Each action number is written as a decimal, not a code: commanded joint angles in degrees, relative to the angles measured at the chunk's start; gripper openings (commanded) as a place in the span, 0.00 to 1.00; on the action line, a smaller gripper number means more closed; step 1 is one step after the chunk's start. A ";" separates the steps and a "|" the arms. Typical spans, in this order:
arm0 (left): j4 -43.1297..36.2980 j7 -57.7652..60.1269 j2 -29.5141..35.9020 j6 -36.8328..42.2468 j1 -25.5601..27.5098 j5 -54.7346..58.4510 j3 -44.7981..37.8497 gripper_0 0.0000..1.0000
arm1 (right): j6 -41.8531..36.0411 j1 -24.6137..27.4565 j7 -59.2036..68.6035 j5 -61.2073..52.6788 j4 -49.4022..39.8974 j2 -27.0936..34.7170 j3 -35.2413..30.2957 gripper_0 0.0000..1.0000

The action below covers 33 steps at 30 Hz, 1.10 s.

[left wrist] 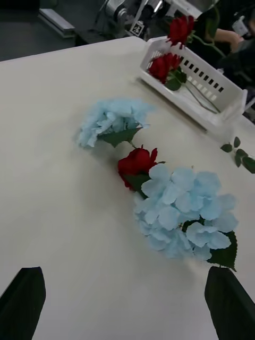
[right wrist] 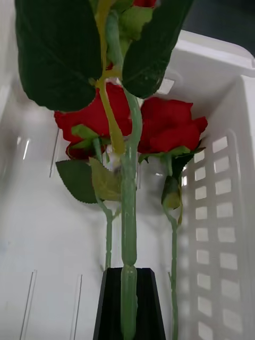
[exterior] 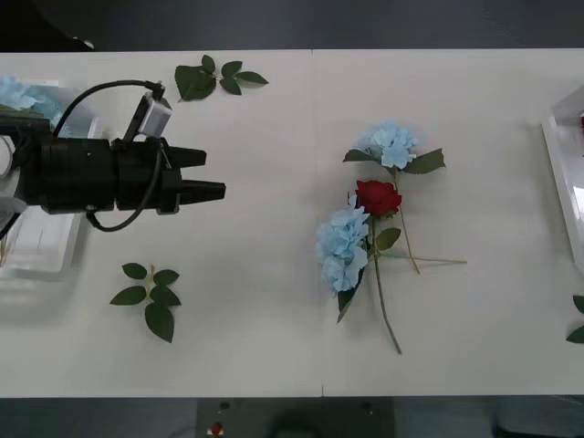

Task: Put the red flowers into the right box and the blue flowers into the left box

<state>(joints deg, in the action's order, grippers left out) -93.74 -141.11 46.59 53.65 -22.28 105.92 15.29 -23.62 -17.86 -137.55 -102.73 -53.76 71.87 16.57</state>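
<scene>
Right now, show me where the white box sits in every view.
Front view: white box at the table's right edge, partly cut off.
Right wrist view: seen from inside, its slotted wall beside the red roses.
Left wrist view: far beyond the blue flowers, box.
Shared landmark: red roses inside it.

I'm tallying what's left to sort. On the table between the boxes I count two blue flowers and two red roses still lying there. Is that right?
Not quite. The two blue flowers are there, but only one red rose lies between them, as the front view shows. The other roses are in the right box, and the right pincer holds one more by its stem over it.
</scene>
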 commanded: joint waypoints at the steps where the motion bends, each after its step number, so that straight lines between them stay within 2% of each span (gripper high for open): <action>1: -1.54 -7.43 5.00 -6.36 0.40 9.21 5.98 0.87 | 2.17 -4.03 1.49 6.05 5.42 -3.05 -0.40 0.00; 7: -2.15 -12.87 6.50 -8.39 0.40 14.13 8.35 0.87 | 2.96 -4.47 1.76 11.32 10.34 -4.98 -0.40 0.00; 17: -2.24 -12.96 5.88 -8.47 0.40 17.91 8.35 0.87 | 5.25 -4.56 1.76 12.11 13.68 -7.27 -0.31 0.00; 18: -2.24 -12.96 5.97 -8.47 0.40 18.27 8.35 0.87 | 5.25 -4.56 1.67 12.29 13.68 -7.27 -0.31 0.07; 19: -2.68 -12.96 5.88 -8.65 0.40 19.41 8.35 0.87 | 5.16 -4.56 1.58 12.55 13.60 -7.35 -0.31 0.32; 21: -3.47 -12.87 5.71 -9.35 0.40 20.46 8.35 0.87 | 4.81 -4.56 1.41 12.73 13.60 -7.27 -0.14 0.52; 23: -4.79 -12.70 5.44 -10.58 0.40 21.34 8.35 0.87 | 2.96 -4.82 1.32 12.90 13.51 -7.27 -0.14 0.75; 24: -4.96 -12.61 5.27 -10.76 0.40 21.61 8.35 0.87 | 2.17 -4.82 1.23 12.90 13.33 -7.27 -0.14 0.82; 27: -4.96 -12.52 4.21 -11.02 0.48 21.96 8.35 0.87 | -0.73 -5.08 1.14 12.82 11.66 -7.00 -0.23 0.96; 29: -4.96 -12.35 3.68 -11.11 0.40 22.04 8.35 0.87 | -2.84 -5.26 1.23 12.82 10.43 -6.65 -0.14 1.00; 33: -4.88 -12.00 3.16 -11.55 0.40 22.04 8.35 0.87 | -7.15 -5.88 1.58 10.44 7.27 -5.16 -0.14 1.00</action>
<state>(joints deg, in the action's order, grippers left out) -97.29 -153.07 49.84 42.95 -22.13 127.39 24.57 -28.90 -22.39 -137.49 -90.57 -43.90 64.17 16.57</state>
